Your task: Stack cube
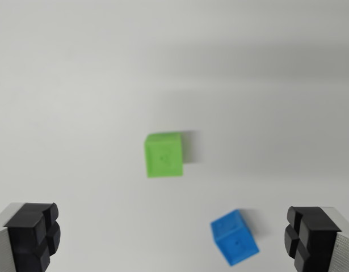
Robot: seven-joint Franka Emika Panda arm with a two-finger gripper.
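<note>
— Our pincer [174, 241] is spread wide, isn't it? We see one black pad [35, 235] at the bottom corner on the wrist view's left and the other at the bottom corner on the wrist view's right, with the blue cube on the surface showing between them.

— Yes, released and grasping nothing. Nearest to us is the blue cube [234, 237], lying on the white counter [78, 85] just inside the pad on the wrist view's right, apart from it and turned at an angle.

— And farther out?

— We find the green cube [164, 154] near the middle of the view, sitting squarer to us, up and toward the wrist view's left from the blue one. The two cubes are apart, not touching, each resting on the counter on its own.

— Both look a little blurred.

— They do; we can't read any detail on their faces.
</note>
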